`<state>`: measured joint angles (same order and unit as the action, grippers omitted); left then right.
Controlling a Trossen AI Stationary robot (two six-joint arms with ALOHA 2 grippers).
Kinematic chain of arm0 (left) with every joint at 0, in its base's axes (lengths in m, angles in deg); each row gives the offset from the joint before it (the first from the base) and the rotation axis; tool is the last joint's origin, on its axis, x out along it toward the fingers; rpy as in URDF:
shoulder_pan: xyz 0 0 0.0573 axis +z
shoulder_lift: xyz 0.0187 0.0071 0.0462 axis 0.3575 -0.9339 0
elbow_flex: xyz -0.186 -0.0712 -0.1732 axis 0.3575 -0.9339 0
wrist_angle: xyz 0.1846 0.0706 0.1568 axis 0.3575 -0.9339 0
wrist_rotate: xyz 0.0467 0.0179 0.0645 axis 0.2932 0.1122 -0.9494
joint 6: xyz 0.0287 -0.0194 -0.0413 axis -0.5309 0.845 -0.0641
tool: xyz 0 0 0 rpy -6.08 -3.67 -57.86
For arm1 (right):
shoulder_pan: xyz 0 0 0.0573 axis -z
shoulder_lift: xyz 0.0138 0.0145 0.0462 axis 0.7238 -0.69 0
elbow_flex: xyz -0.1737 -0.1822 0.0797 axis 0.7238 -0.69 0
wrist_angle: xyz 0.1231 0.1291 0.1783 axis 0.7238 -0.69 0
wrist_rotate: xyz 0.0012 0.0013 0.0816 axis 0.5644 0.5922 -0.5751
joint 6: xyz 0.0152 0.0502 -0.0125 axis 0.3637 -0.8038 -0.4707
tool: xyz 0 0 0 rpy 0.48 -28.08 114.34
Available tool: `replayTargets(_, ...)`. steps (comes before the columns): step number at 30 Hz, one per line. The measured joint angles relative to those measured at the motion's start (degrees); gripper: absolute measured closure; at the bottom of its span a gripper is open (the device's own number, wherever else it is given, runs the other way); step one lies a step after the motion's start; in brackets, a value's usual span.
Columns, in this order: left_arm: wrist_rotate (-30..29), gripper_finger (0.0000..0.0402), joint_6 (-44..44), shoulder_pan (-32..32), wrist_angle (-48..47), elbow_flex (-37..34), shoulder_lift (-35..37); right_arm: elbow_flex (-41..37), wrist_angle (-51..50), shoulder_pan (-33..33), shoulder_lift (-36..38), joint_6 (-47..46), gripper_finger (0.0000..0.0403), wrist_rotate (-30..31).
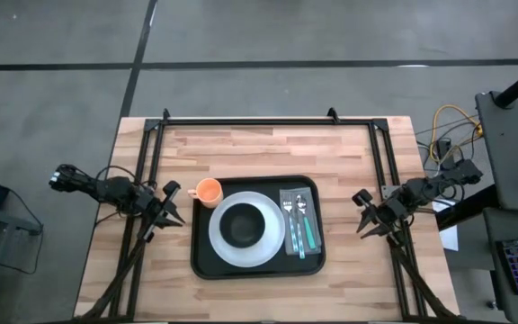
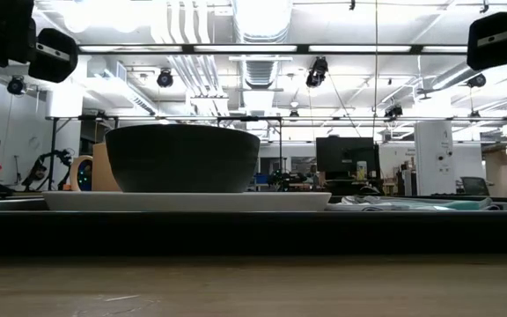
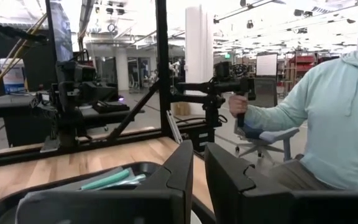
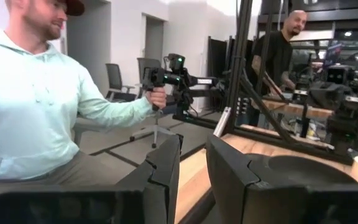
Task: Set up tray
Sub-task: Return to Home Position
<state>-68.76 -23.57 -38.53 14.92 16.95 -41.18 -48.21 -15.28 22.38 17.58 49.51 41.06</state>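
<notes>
The black tray (image 1: 203,261) lies in the middle of the table. On it rests a white plate (image 1: 272,247) carrying a dark bowl (image 1: 241,225). To the plate's right, a grey napkin (image 1: 288,193) holds a fork, a spoon and teal-handled cutlery (image 1: 308,232). An orange cup (image 1: 208,191) stands at the tray's far left corner. My left gripper (image 1: 171,205) hovers left of the tray, narrowly open and touching nothing (image 3: 199,163). My right gripper (image 1: 364,216) hovers right of the tray, also narrowly open and holding nothing (image 4: 193,155).
A black frame (image 1: 268,120) runs along the table's far edge and down both sides. Bare wood lies in front of and behind the tray. A person in a pale green hoodie (image 3: 328,118) sits beyond the table holding a hand-held device; another person (image 4: 278,56) stands farther back.
</notes>
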Motion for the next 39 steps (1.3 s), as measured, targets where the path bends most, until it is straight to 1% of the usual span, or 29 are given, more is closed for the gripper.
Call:
replayTargets(11, 0.6, 0.0378, -0.6, 0.0, 0.2, 0.0, 0.0, 0.0, -0.6, 0.0, 0.0, -1.0, 0.0335, 0.5)
replayTargets(18, 1.7, 0.0378, -0.8, 0.0, 0.3, 0.0, 0.0, 0.0, -1.1, 0.0, 0.0, -1.1, 0.0335, 4.9)
replayTargets(24, 3.7, 0.0378, -0.7, 0.0, 0.3, 0.0, 0.0, 0.0, -1.8, 0.0, 0.0, -1.0, 0.0335, 5.0)
replayTargets(31, 3.7, 0.0378, 6.7, 0.0, 0.2, 0.5, -0.4, 0.0, -2.2, 0.0, -0.2, -2.7, 0.0335, 5.0)
replayTargets(39, 3.7, 0.0378, 7.1, 0.0, -0.2, 0.3, -3.0, 0.0, -2.2, 0.0, -0.2, -2.7, 0.0335, 4.9)
